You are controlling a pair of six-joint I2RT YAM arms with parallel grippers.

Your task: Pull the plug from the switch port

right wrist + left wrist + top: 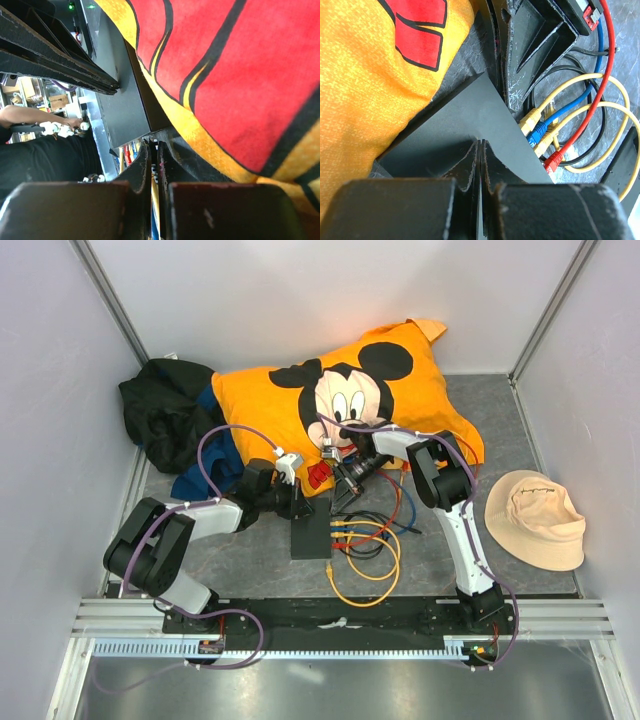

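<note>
The left tool is clenched with nothing between its fingers, tips on top of the one switch. The switch lies on the surface between the arms, its far end against an orange cloth. The right tool is clenched too, beside the switch's edge; I cannot tell whether it pinches anything. Four plugs sit along the switch – two yellow, one blue, one red.

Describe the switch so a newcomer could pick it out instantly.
Find the big orange Mickey Mouse cloth at the back of the table. Just in front of it, mid-table, lies the switch, a flat dark box. Unlike the crumpled black cloth at left, it is rigid, with yellow, blue and red cables plugged into one edge.
</note>
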